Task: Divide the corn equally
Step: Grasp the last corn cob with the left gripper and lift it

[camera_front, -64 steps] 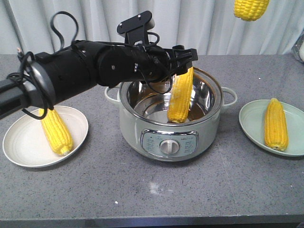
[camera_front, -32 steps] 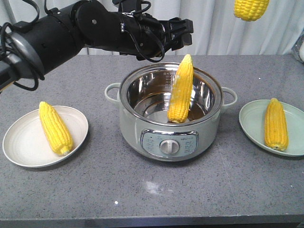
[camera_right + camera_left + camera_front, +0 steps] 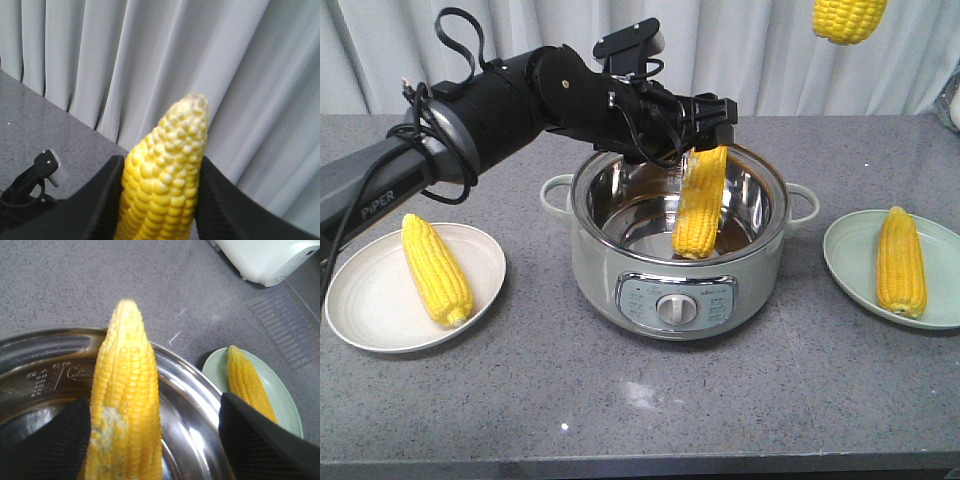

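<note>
Left of the cooker (image 3: 678, 262), a white plate (image 3: 360, 322) holds one corn, the white-plate cob (image 3: 436, 268), lying lengthwise with its tip toward the back. The left arm (image 3: 490, 110) crosses above that plate toward the cooker, and its grey link reads "PiPER" (image 3: 378, 200).

The cooker is a pale round electric pot on the grey counter (image 3: 620, 410). It has a steel inner bowl, two side handles and a front panel with a knob (image 3: 673, 310). The small markings on the panel cannot be read. One corn, the pot cob (image 3: 700, 205), stands on end inside the bowl and leans on the rim at the cooker's back.

The left gripper (image 3: 710, 128) sits over the top of the pot cob. In the wrist view its black fingers (image 3: 50, 445) flank the cob with the jaws apart. One finger is just beside the kernels, and bare steel shows between the cob and the other. Graduation marks and a stamped emblem (image 3: 55, 375) on the bowl wall are too blurred to read.

Above and to the right of the cooker, the high cob (image 3: 848, 18) hangs against the curtain (image 3: 740, 50). The right gripper (image 3: 162, 200) has its jaws clamped on both sides of that cob.

Right of the cooker, a pale green plate (image 3: 842, 252) carries the green-plate cob (image 3: 901, 262), tip toward the back.
</note>
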### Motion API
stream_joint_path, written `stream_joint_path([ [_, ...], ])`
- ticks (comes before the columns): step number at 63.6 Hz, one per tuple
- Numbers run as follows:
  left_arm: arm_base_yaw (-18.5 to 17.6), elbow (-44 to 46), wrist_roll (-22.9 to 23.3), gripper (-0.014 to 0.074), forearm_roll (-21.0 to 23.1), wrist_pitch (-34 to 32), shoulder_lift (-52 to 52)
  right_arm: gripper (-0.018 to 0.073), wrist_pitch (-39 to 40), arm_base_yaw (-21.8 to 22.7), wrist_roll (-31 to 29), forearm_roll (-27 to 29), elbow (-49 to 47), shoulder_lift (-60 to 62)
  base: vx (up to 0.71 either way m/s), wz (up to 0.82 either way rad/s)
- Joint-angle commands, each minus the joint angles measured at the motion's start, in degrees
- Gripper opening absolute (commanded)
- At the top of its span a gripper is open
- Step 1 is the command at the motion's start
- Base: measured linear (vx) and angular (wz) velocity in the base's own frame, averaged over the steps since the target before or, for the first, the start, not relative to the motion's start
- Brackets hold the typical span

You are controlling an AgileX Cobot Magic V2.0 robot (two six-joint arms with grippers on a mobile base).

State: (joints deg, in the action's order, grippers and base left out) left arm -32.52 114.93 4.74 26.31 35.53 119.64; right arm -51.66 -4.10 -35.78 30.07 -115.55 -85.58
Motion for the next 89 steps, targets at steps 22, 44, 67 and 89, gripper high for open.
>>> stream_joint_path([
  [22, -0.14, 2.05, -1.2, 0.0521, 1.53, -2.68, -0.27, -0.0001, 4.21, 0.24, -0.09, 1.28, -1.44, 1.93, 0.0, 0.0],
  [44, -0.29, 2.05, -1.62, 0.0521, 1.64, -1.84, 2.19, -0.0001, 4.21, 0.24, -0.09, 1.28, -1.44, 1.93, 0.0, 0.0],
  [67, -0.29, 2.05, -1.88, 0.032, 1.59, -1.83, 2.72, -0.0001, 4.21, 0.24, -0.09, 1.28, -1.44, 1.93, 0.0, 0.0],
  [89, -0.29, 2.05, -2.22, -0.0008, 1.39, -3.27, 1.04, -0.0001, 4.21, 0.24, -0.09, 1.28, -1.44, 1.93, 0.0, 0.0],
])
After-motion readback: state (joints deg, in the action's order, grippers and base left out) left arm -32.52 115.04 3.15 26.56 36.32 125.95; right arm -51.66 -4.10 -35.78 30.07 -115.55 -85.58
